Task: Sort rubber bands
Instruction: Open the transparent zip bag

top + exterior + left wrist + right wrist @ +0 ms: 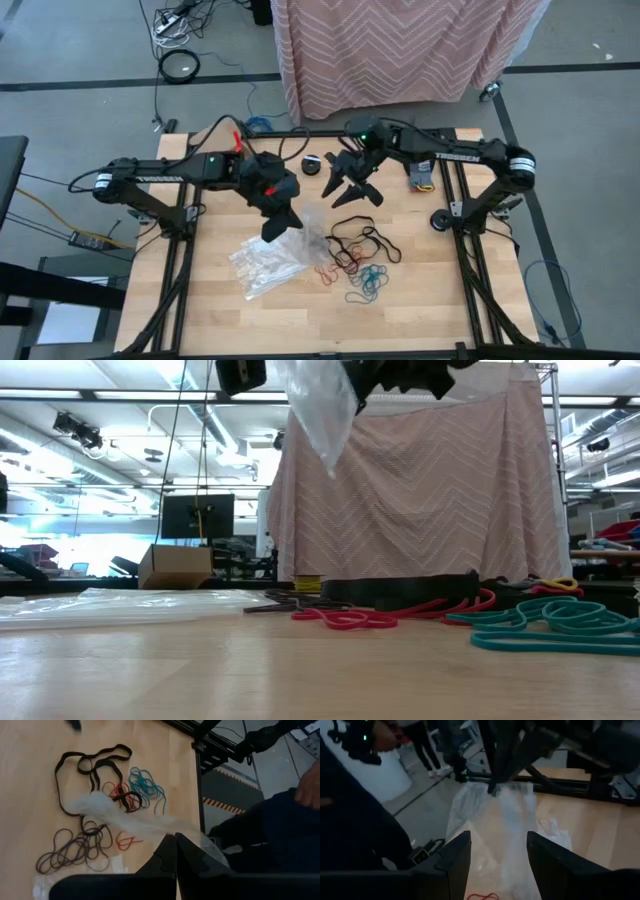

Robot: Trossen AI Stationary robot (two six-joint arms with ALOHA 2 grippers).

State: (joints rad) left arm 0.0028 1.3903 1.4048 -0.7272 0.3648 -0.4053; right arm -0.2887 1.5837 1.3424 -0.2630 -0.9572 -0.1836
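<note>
Rubber bands lie in a loose heap right of the table's middle: large black loops (362, 240), red ones (330, 270), teal ones (368, 282) and brown ones (75, 852). My left gripper (278, 222) is above the table's middle, shut on a clear plastic bag (312, 226) that hangs high over the bands (320, 410). My right gripper (352, 195) hovers just beyond the bag toward the far edge. It is open and holds nothing, with its fingers (455, 862) facing the hanging bag (510, 815). My left gripper pinches one end of the clear bag (189, 833) between its two shut fingers, which slant downward. The bag trails from the fingertips and hangs below them, slack and crumpled. It is lifted clear of the table.
A pile of clear bags (262, 265) lies at the near left of the bands. A small black disc (310, 165) sits near the far edge. A pink draped cloth (400, 50) stands beyond the table. A person in dark clothes (280, 835) is beside the table.
</note>
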